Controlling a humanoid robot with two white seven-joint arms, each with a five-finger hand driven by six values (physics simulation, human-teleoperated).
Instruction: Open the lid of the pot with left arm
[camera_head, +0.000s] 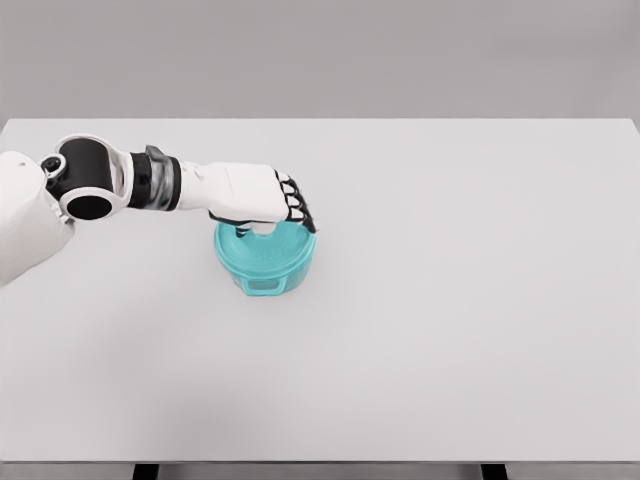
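A teal pot (266, 266) with a handle tab at its front stands on the white table (450, 300), left of the middle. Its ridged teal lid (270, 250) lies on top. My left hand (268, 210) reaches in from the left and sits right over the lid, fingers not yet closed around the lid's centre knob, which the hand hides. The lid looks seated on the pot. The right arm does not show.
The table's edges run along the far side (320, 120) and the near side (320, 462). My left forearm (130, 182) crosses above the table's left part.
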